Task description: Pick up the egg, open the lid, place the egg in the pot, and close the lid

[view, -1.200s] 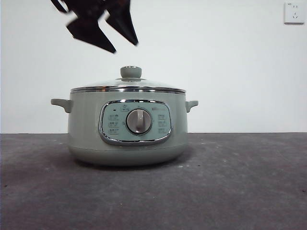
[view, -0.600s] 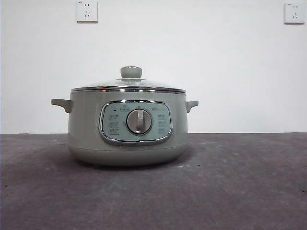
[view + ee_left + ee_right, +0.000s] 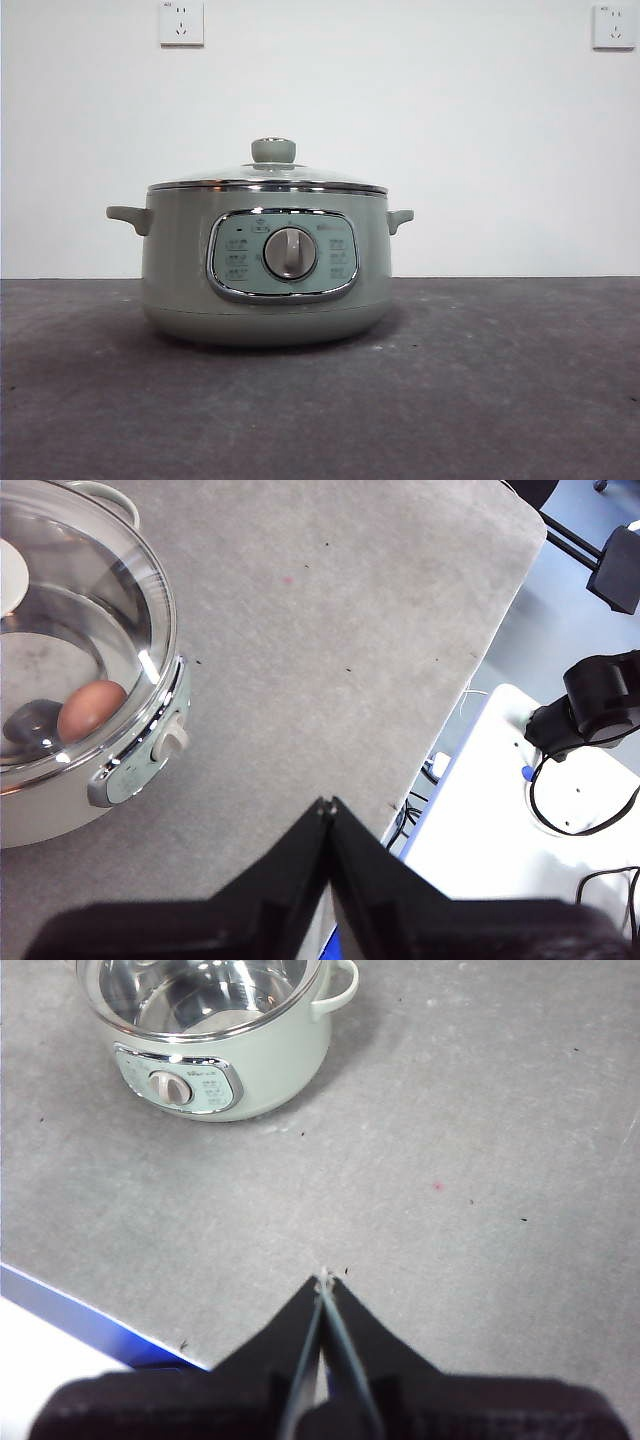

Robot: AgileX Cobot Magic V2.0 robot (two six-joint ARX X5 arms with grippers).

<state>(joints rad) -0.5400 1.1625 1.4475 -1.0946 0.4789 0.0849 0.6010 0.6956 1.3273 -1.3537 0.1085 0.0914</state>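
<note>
The sage-green pot stands on the dark table with the glass lid closed on it. In the left wrist view the brown-orange egg lies inside the pot, seen through the lid. My left gripper is shut and empty, off to the side of the pot above the table's edge. My right gripper is shut and empty above the grey table, away from the pot. Neither gripper shows in the front view.
Two wall sockets are on the white wall behind. The table's edge runs close to my left gripper, with a white stand and black cables beyond. A blue edge strip borders the table near my right gripper.
A black gripper that hung above the lid's left side one second ago has gone up out of the front view. The pot and lid have not moved.
</note>
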